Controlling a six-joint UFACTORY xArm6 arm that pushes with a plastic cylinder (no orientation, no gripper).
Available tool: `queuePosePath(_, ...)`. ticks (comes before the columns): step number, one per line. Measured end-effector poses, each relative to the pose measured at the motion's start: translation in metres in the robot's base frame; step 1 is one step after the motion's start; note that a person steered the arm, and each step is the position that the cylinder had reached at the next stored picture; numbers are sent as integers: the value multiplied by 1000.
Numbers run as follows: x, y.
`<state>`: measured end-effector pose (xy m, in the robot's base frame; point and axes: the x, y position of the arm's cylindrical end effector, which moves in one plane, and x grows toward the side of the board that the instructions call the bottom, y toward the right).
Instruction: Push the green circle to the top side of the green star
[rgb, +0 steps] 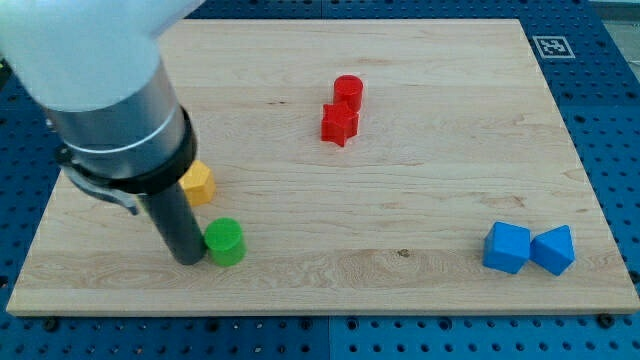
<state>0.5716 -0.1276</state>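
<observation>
The green circle (226, 241) is a short green cylinder near the view's bottom left of the wooden board (420, 200). My tip (188, 259) stands right at the circle's left side, touching or almost touching it. The green star does not show in the view; the arm's large body covers the upper left of the board. A yellow block (198, 184) peeks out from behind the rod, just above the green circle.
A red circle (347, 90) and a red star-like block (339, 123) sit together at the top centre. Two blue blocks (507, 247) (553, 249) sit side by side at the bottom right. The board's bottom edge is close below the green circle.
</observation>
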Motion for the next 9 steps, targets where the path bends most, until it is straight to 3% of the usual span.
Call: queuePosePath(9,-34,93)
